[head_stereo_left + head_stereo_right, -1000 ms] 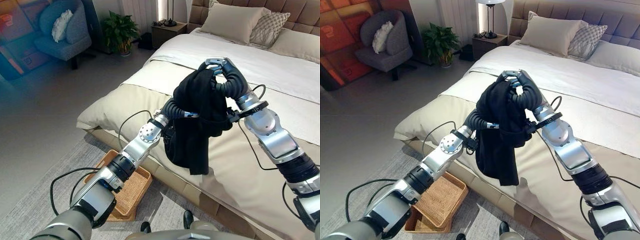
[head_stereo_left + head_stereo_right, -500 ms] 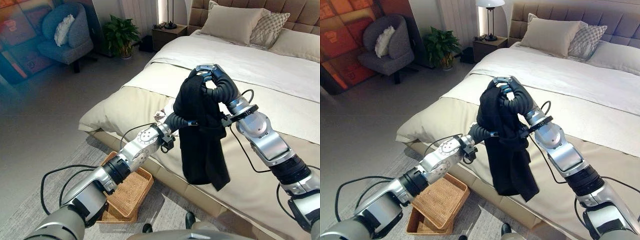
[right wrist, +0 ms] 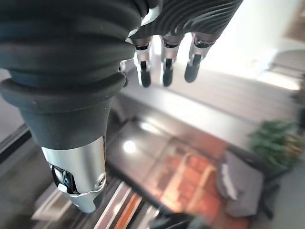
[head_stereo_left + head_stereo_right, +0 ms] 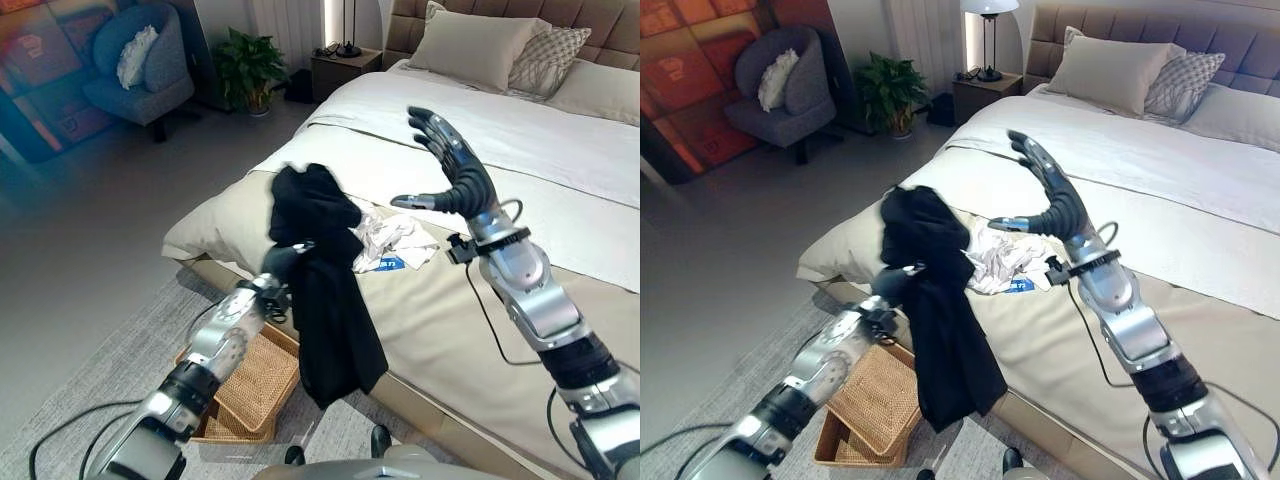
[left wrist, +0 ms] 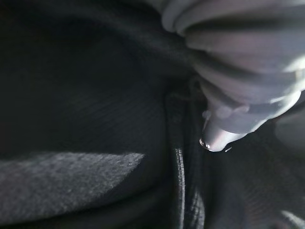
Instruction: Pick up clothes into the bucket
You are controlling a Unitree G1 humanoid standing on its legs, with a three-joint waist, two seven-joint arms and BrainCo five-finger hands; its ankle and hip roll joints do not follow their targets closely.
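The left hand (image 4: 283, 262) was buried in the black garment (image 4: 322, 290), fingers hidden, gripping it; the garment hung over the wicker basket (image 4: 250, 385), presumably for dropping. The right hand (image 4: 452, 170) hovered open-fingered above the bed (image 4: 560, 160).

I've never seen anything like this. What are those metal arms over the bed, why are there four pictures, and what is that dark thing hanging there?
These are a humanoid robot's two arms, seen from its own cameras. Two pictures come from a pair of cameras in its head, side by side like eyes, looking down at a bed. The other two come from small cameras on the wrists, looking along each hand from very close.

The dark thing is a black garment. It hangs from the left hand, whose fingers are buried in the cloth; that wrist's camera sees dark fabric right up against it. The right hand is raised above the bed, fingers spread, holding nothing.

On the bed lies a crumpled white garment. On the floor beside the bed sits a woven basket, below the hanging cloth, where the clothes are meant to go.
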